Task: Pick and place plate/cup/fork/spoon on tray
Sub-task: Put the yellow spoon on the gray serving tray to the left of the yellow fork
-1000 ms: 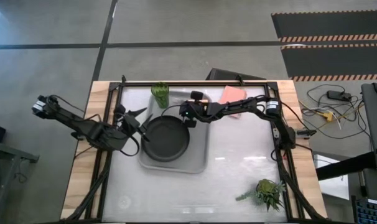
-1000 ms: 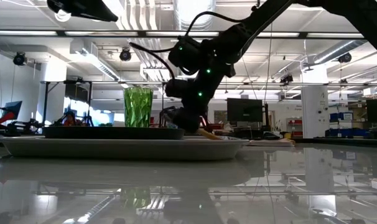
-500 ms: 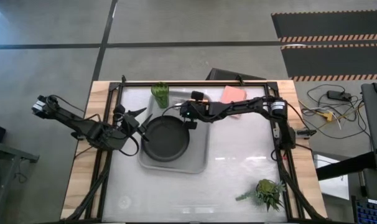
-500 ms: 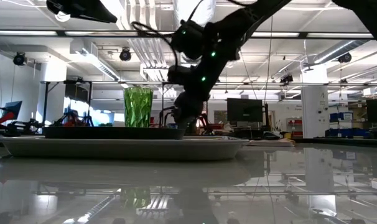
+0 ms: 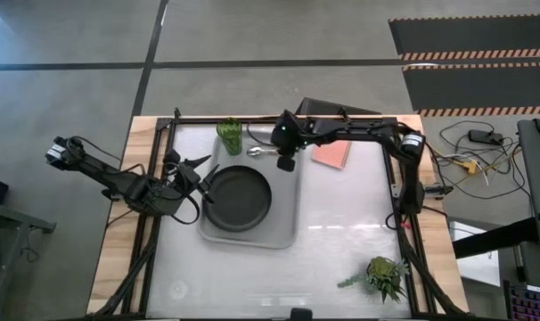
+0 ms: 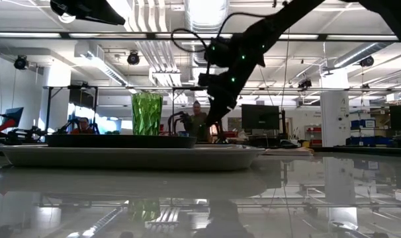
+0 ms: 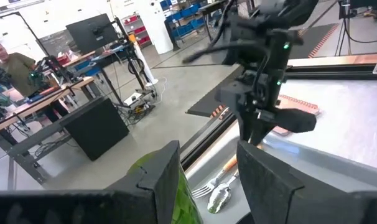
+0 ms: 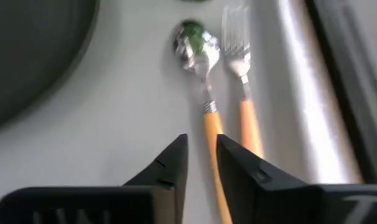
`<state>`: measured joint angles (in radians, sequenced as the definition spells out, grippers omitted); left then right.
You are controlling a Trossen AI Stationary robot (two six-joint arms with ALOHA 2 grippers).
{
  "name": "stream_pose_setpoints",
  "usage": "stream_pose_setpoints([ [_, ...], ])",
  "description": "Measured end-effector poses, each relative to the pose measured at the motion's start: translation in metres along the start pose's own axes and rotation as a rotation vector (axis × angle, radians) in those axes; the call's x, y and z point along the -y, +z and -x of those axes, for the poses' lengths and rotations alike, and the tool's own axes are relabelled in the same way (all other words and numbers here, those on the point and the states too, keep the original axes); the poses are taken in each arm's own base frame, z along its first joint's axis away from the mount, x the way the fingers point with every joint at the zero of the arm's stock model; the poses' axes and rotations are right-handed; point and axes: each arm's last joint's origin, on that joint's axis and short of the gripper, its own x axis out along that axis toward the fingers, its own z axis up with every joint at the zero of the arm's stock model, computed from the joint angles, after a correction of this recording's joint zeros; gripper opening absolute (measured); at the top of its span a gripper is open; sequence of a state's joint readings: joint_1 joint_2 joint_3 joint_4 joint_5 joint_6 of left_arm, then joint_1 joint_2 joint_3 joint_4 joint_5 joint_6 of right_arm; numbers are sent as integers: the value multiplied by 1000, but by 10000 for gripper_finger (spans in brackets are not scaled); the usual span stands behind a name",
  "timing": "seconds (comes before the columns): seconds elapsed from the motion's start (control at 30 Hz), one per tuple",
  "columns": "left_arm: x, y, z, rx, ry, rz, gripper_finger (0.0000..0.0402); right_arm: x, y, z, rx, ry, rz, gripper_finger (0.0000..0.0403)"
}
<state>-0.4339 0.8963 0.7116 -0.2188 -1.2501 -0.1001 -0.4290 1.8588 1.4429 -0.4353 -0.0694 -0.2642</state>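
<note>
The grey tray (image 5: 283, 227) carries the black plate (image 5: 239, 198). By the tray's far rim the spoon (image 8: 198, 46) and the fork (image 8: 238, 43) lie side by side, orange handles toward my right gripper. The green cup (image 5: 230, 135) stands upright at the tray's far left corner. My right gripper (image 5: 286, 163) hovers above the two handles, its fingers a narrow gap apart with nothing between them (image 8: 201, 149). My left gripper (image 5: 194, 171) waits open at the tray's left side, pointing toward the cup (image 7: 176, 183).
A salmon-pink pad (image 5: 332, 153) lies right of the tray's far end, under my right arm. A small leafy plant (image 5: 384, 276) sits near the front right corner. People (image 6: 199, 122) show in the room beyond the table.
My right gripper has risen off the tray and drawn back toward the far right, tipping less steeply downward. The spoon, whose orange handle was at its fingertips a second ago, now lies free on the tray beside the fork.
</note>
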Motion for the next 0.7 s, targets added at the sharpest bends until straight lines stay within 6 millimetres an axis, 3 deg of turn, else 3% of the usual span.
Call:
stream_pose_setpoints([
  [0.3,1,-1,0,-3,-19,-3,142,20,-25,-33,-72,73,91,155],
  [0.5,1,-1,0,-3,-20,-2,142,25,-32,-44,-118,32,86,160],
  [0.7,1,-1,0,-3,-20,-4,142,25,-34,-47,-127,17,89,140],
])
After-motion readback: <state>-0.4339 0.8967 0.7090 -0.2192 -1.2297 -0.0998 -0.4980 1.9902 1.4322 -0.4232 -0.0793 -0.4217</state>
